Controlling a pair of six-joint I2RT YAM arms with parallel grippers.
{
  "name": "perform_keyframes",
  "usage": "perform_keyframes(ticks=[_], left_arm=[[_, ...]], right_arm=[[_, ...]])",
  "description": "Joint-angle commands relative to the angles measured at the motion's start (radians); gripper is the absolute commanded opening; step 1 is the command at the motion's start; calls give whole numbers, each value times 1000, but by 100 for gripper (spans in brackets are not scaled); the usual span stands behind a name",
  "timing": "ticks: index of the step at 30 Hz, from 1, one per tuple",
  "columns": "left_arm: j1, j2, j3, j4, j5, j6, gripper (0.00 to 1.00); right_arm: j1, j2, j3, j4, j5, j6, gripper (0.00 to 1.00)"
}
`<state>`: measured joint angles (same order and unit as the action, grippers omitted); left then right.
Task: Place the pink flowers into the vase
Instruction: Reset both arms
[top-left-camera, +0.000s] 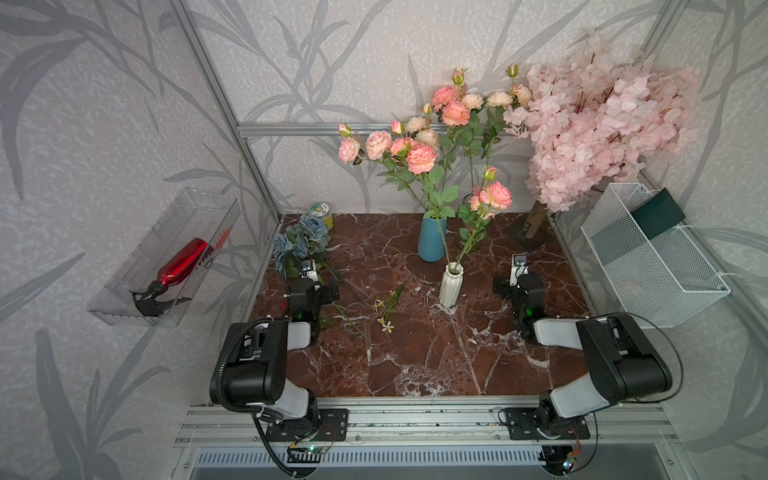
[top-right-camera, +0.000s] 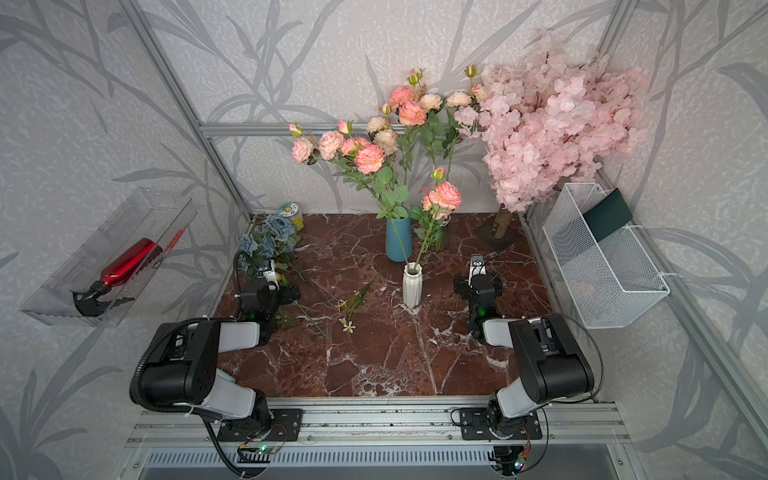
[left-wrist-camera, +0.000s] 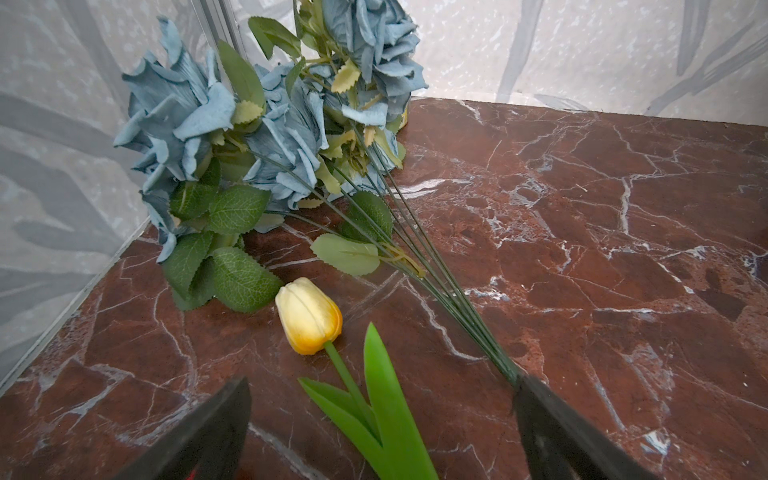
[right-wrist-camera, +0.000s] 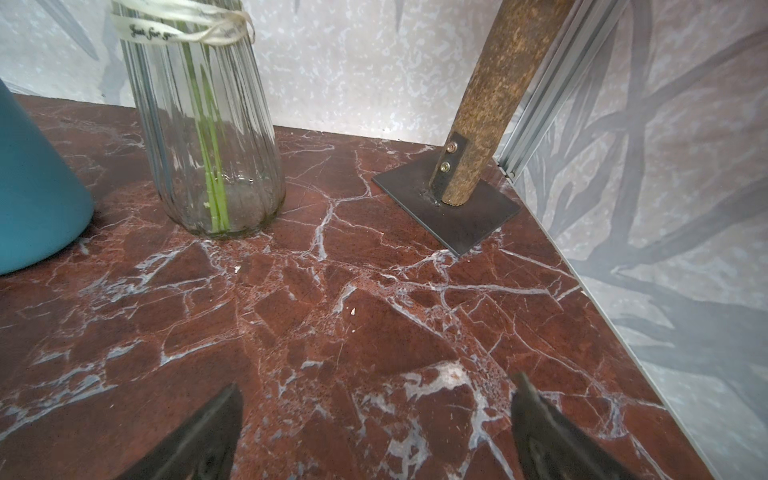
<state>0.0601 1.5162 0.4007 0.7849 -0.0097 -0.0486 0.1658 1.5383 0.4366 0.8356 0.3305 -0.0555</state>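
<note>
Both the left gripper (left-wrist-camera: 382, 380) and right gripper (right-wrist-camera: 376, 386) gape empty, while the pink flowers (top-left-camera: 420, 159) stand in the white vase (top-left-camera: 450, 289) and the clear glass vase behind; light, top-heavy, likely wiry, so pinch a thin stem low, never the soft blooms

A yellow tulip (left-wrist-camera: 307, 316) is seen lying on the red marble tabletop (left-wrist-camera: 582, 249) just ahead of the left gripper (left-wrist-camera: 380, 390), with its stem and leaves trailing back toward it. Beyond the tulip, a bunch of blue-grey flowers (left-wrist-camera: 282, 137) is laid into the corner. Ahead of the right gripper (right-wrist-camera: 376, 390) and off to its outer side, a wooden trunk (right-wrist-camera: 494, 83) is fixed to a dark metal plate (right-wrist-camera: 478, 220). A white wire basket (top-left-camera: 656, 282) is hung on the wall outside that gripper. A red spray bottle (top-left-camera: 183, 262) is kept in a clear bin (top-left-camera: 124, 309) outside the left one.
</note>
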Motion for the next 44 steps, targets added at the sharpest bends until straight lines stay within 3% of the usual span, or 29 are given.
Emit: perform_keyframes(ticks=[1,44], left_arm=[[-1,5,11,8,-7,-5,99],[17,4,10,10,39,-7,99]], right_arm=[[6,8,3,2,-6,-7,99],[6,8,4,2,-5,-6,99]])
